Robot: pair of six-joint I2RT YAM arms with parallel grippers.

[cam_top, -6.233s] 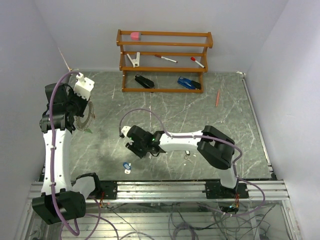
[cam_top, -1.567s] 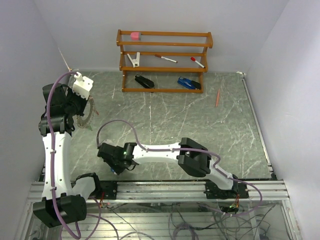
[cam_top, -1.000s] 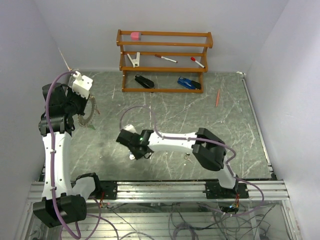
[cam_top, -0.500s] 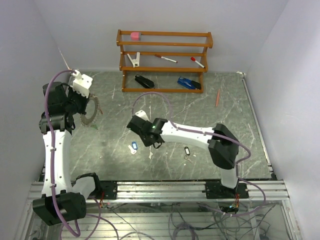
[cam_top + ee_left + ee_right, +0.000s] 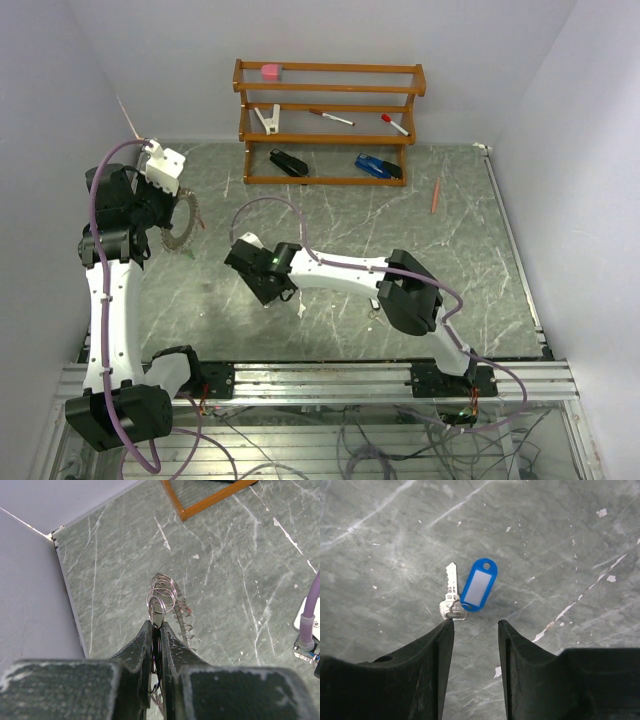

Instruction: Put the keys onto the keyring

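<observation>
Top view: the right gripper (image 5: 266,284) has moved left and nearer than half a second ago and now hides the blue-tagged key. The left gripper (image 5: 168,212) holds the keyring (image 5: 182,222) at far left over the green marbled table (image 5: 420,230). A wooden rack (image 5: 330,125) stands against the pale far wall. Left wrist: the fingers are clamped on the ring's rim. Right wrist: the fingers are parted just near of the key (image 5: 478,585), which lies flat on the table.

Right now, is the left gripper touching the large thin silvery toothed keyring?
Touching. Left wrist view: the left gripper is shut on the large silvery keyring, its rim pinched between both fingers.
</observation>
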